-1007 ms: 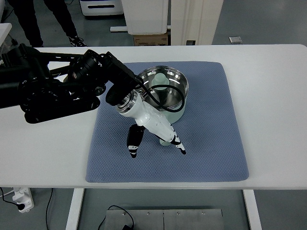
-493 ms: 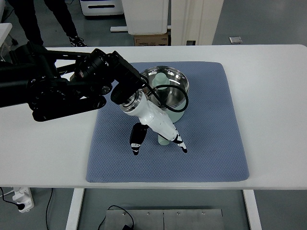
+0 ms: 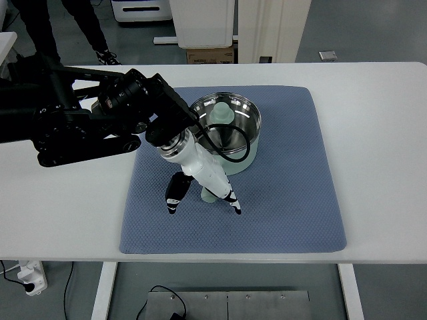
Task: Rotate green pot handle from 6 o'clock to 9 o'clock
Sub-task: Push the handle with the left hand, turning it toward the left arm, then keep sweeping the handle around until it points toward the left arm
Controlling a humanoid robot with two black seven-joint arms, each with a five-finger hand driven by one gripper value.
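A pale green pot (image 3: 241, 159) with a shiny steel inside stands on the blue mat (image 3: 293, 193). Its green handle (image 3: 209, 195) sticks out toward the near edge, angled slightly left of straight down. My left hand (image 3: 203, 203), white with black fingertips, reaches in from the left over the pot's near wall. Its fingers are spread and straddle the handle: the thumb (image 3: 173, 199) is well to the left of it, and another finger (image 3: 233, 204) lies against its right side. The palm hides where the handle joins the pot. The right arm does not show.
The mat lies on a white table (image 3: 380, 133). My black left arm (image 3: 73, 123) covers the table's left part. Behind the far edge are a person's legs (image 3: 87, 27), a cardboard box (image 3: 210, 55) and white furniture (image 3: 200, 20).
My left hand has swung left, and the handle's tip has shifted left with it. The pot has turned a little clockwise and moved slightly left.
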